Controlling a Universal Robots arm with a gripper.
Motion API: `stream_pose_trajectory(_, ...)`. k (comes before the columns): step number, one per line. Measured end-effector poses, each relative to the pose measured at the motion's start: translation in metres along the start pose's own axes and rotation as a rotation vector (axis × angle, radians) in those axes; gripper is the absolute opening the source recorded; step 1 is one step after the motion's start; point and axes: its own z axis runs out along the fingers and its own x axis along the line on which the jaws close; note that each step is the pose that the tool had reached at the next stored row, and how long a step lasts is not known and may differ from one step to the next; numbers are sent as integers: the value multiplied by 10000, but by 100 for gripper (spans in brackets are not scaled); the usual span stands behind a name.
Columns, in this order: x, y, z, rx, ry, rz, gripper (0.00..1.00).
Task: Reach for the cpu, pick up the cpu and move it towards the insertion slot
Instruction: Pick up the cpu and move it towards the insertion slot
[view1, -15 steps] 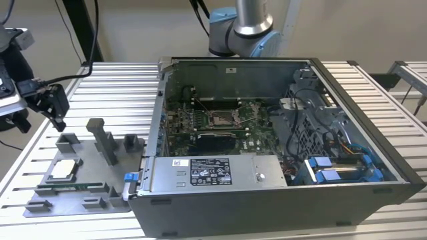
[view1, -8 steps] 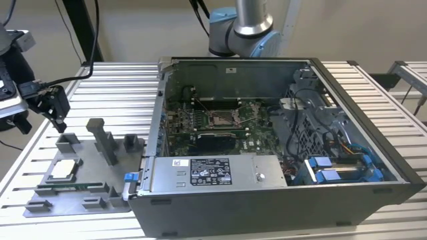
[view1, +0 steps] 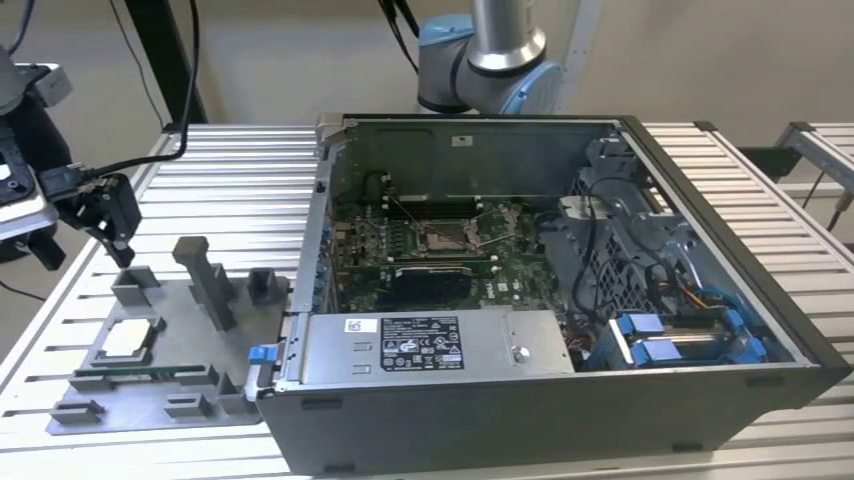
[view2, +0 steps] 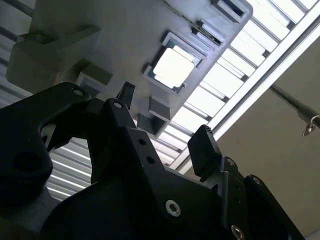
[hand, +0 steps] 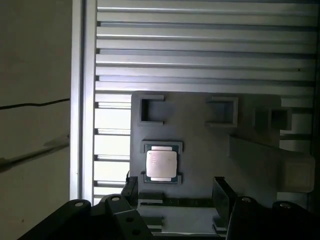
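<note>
Lying flat in a framed recess of the grey fixture plate (hand: 200, 150), the cpu (hand: 161, 165) presents its pale metallic face upward. We judge that the raised frame keeps it square and in a known place for a grasp from above. In both wrist views the gripper (hand: 175, 192) hangs above the plate with its fingers (hand: 220, 192) spread apart and holding nothing. The gap looks wider than the cpu, which lies just ahead of the fingertips rather than between them, so we read the step as the reach, with no contact made. A green memory stick (view1: 134, 373) occupies a neighbouring holder on the same plate. In the exterior view the plate sits on the slatted table (view1: 227, 190), to the exterior view's left of the open computer case (view1: 534, 400). It is well apart from the insertion slot (view1: 441, 235) on the board inside, whose silver frame faces upward.
</note>
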Motion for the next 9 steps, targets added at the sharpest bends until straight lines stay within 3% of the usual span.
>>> stream_pose_trajectory(9,0,-3,69,0,0,-1,100)
